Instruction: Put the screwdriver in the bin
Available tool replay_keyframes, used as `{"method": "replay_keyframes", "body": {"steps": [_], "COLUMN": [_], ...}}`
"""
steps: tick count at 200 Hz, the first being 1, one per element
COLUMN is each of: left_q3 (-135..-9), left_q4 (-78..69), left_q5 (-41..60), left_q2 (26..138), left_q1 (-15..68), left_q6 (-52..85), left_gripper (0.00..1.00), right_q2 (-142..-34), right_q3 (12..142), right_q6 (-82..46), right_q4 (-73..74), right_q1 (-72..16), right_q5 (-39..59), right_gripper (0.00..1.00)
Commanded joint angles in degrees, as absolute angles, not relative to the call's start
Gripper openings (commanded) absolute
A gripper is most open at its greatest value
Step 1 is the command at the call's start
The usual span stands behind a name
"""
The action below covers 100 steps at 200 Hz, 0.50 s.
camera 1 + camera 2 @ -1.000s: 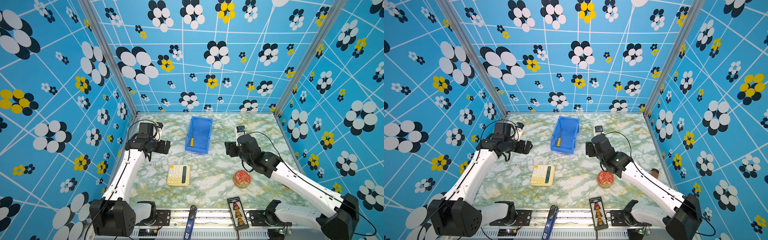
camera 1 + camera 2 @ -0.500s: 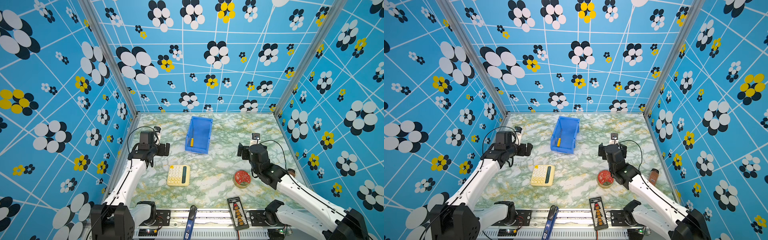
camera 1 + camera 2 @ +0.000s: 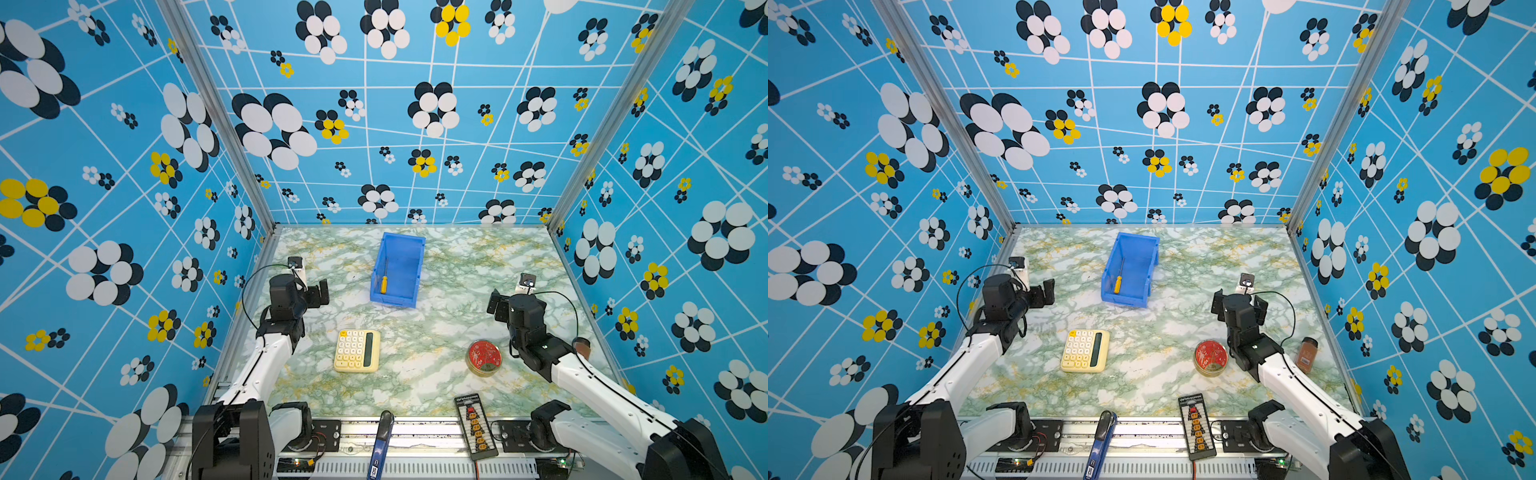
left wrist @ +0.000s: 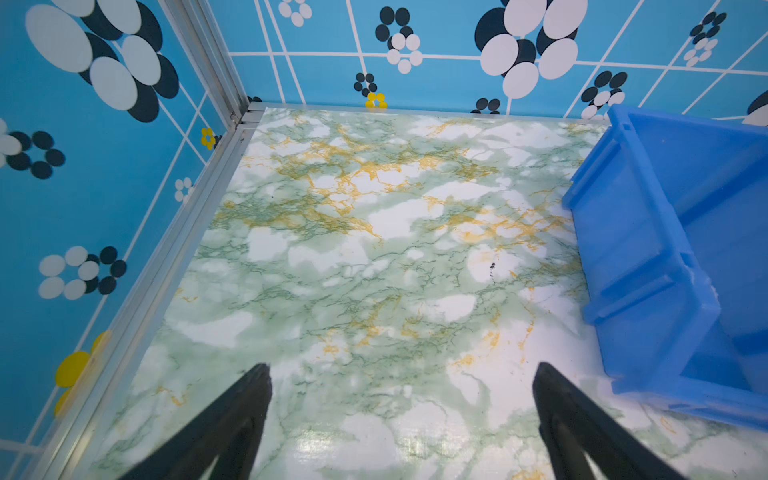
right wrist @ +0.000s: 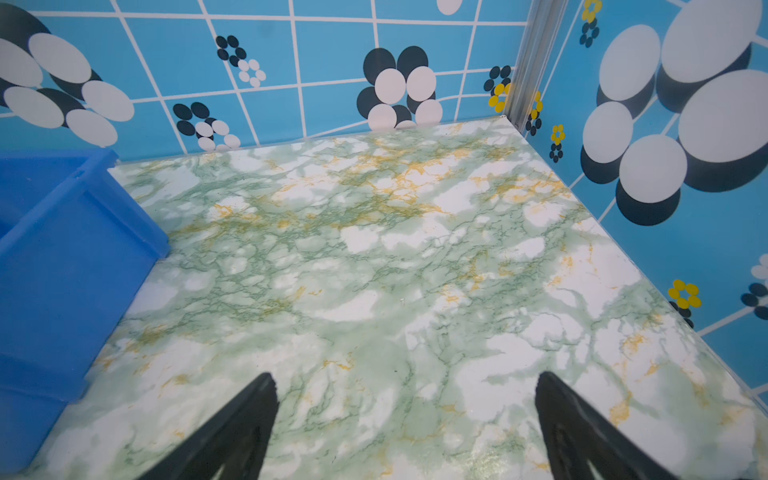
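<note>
The screwdriver [image 3: 383,282] is lying inside the bin [image 3: 418,266], yellow handle toward the low front lip and shaft pointing at the back wall, tucked along the bin's left inner side in both top views. So the job looks done, and the worry now is spoiling it. The left gripper [image 4: 401,370] hangs just off the bin's left side near its front corner, jaws spread wide with only marbled tabletop between them. That blue wall fills the edge of the left wrist view, close enough that a careless swing toward the bin could shove or tip it. It looks like light plastic, and with the handle sitting near the lowered lip, a hard knock might send the screwdriver rolling out the front. The right gripper [image 5: 405,378] is farther from the bin on its right side, jaws just as wide and holding nothing, so it seems the lesser threat. Its forearm, though, passes close by the red round tin [image 3: 483,357] in front of the bin and to its right. A brown bottle [image 3: 1307,353] stands farther out from the bin again, and a sweeping move could topple it. The calculator [image 3: 357,350], in front of the bin, looks safely clear of both arms.
</note>
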<state>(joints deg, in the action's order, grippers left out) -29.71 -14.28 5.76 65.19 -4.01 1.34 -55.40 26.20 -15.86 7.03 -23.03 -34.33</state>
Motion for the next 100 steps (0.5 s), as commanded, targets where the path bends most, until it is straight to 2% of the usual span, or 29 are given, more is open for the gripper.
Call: {"method": "replay_keyframes", "body": {"steps": [1,30,100], "left_q3": [-21.7,-16.8,-13.7], "left_q4": [-30.5,-44.7,-61.0], "left_q5": [7.9,6.9,4.0], "left_q2": [66.8,72.9,81.1], "left_q1": [-3.9,-3.9,-3.0], "left_q6": [3.0,2.9,3.6], "left_gripper": [0.99,0.99,0.99], "right_q2": [-53.6,-52.8,-47.9], "right_q3": [24.0,22.4,18.7], "right_q6": [-17.8,-15.9,-5.8], "right_q4": [8.9,10.7,16.0], "right_q1": [-22.5,-22.2,-21.5], "right_q5": [-36.0,-37.7,-41.5], "right_gripper": [0.99,0.99,0.99]}}
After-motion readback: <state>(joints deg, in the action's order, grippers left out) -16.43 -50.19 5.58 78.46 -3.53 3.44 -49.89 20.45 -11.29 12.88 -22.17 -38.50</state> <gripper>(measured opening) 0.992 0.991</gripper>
